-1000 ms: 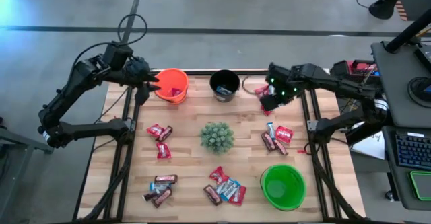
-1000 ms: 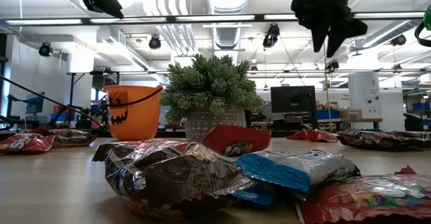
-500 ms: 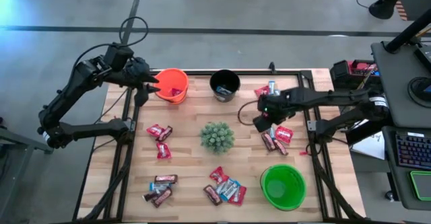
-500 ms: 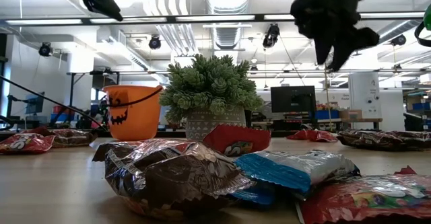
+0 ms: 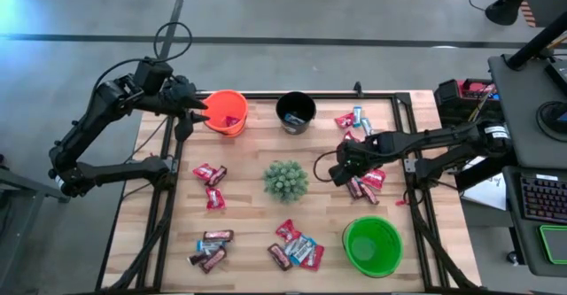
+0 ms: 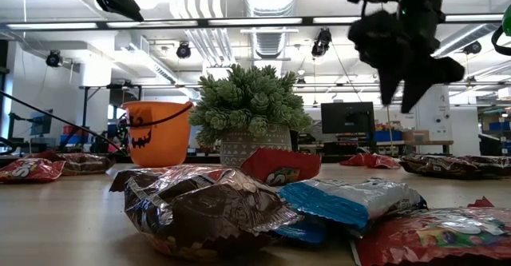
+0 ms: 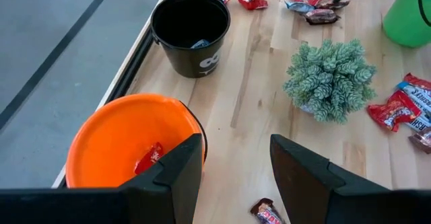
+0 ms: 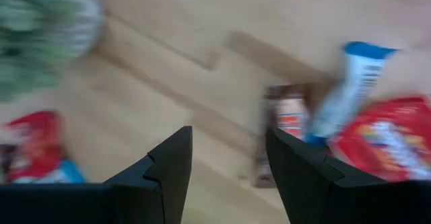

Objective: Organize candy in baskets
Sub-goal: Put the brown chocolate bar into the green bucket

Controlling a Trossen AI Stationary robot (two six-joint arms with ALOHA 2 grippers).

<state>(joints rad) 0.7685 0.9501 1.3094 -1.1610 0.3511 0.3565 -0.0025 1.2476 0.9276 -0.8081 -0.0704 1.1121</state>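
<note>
Wrapped candy lies flat on the wooden table in several heaps: right (image 5: pixel 365 182), far right (image 5: pixel 353 118), near centre (image 5: pixel 295 246), near left (image 5: pixel 211 249) and left (image 5: pixel 210 175). The orange bucket (image 5: pixel 226 112) holds a red bar (image 7: pixel 148 158). The black bucket (image 5: pixel 296 112) holds a blue bar (image 7: pixel 199 44). The green bucket (image 5: pixel 372 246) stands near right. My right gripper (image 5: pixel 341 166) is open and empty above the left side of the right heap, where a brown bar (image 8: pixel 286 126) and a blue bar (image 8: pixel 347 89) show. My left gripper (image 5: pixel 197 111) is open and empty, raised beside the orange bucket.
A spiky green plant (image 5: pixel 285 180) in a pot stands at the table's middle, just left of my right gripper. A dark metal frame (image 5: pixel 409 144) runs along the table's edges. Bare wood lies between the plant and the left heap.
My right gripper has gone from the far edge beside the black bucket toward the table's near edge and a little left, and has come down over the right candy heap. My left gripper has kept still.
</note>
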